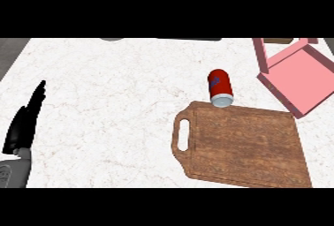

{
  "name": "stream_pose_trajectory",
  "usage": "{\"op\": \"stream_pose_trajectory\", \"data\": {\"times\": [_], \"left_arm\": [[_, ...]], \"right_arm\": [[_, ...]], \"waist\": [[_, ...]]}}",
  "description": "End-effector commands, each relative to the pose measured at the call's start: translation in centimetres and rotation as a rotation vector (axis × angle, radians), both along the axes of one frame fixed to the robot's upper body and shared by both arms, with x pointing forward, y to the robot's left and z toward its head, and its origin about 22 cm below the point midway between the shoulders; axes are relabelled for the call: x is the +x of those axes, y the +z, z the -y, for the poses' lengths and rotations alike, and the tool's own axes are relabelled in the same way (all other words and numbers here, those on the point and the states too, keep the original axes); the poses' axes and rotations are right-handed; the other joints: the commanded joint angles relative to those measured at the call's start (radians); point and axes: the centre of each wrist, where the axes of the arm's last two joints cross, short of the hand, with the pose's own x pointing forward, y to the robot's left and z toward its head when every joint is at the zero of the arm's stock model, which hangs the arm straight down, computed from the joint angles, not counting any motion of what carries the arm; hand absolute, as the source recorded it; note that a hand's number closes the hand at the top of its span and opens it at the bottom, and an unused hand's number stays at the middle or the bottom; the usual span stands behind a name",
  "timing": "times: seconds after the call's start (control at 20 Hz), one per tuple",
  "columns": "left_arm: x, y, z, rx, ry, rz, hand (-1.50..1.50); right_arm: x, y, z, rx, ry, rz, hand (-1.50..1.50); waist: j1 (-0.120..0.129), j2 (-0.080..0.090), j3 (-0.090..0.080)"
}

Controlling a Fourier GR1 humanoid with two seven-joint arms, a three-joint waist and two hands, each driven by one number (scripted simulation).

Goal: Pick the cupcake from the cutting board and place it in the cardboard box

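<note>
A brown wooden cutting board (251,148) lies at the lower right of the marble counter, its handle slot facing left. Nothing stands on its top, and no cupcake shows anywhere in this view. A pink box (305,81) lies open at the upper right, its flaps spread, partly cut off by the view's edge. My left hand (24,119) rests at the far left edge with straight fingers pointing up, well away from the board and the box. My right hand does not show.
A red can with a white cap (220,87) lies on its side just above the board's top edge, cap towards the board. Slivers of a grey object (111,39) and a dark object (189,39) show at the counter's far edge.
</note>
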Motion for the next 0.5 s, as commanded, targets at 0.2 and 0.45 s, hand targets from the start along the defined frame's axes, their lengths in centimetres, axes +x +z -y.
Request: {"op": "stream_pose_trajectory", "data": {"times": [0.2,0.45], "left_arm": [[0.5,-0.4,0.0,0.002,0.002,0.005,0.00],[1.1,1.2,1.2,-0.017,-0.028,0.020,0.00]], "right_arm": [[3.1,-4.4,-5.7,-0.038,-0.028,-0.074,1.50],[2.5,-6.5,-4.9,0.038,-0.130,-0.157,-1.50]], "waist": [[0.009,0.009,0.001],[0.019,0.014,0.003]]}}
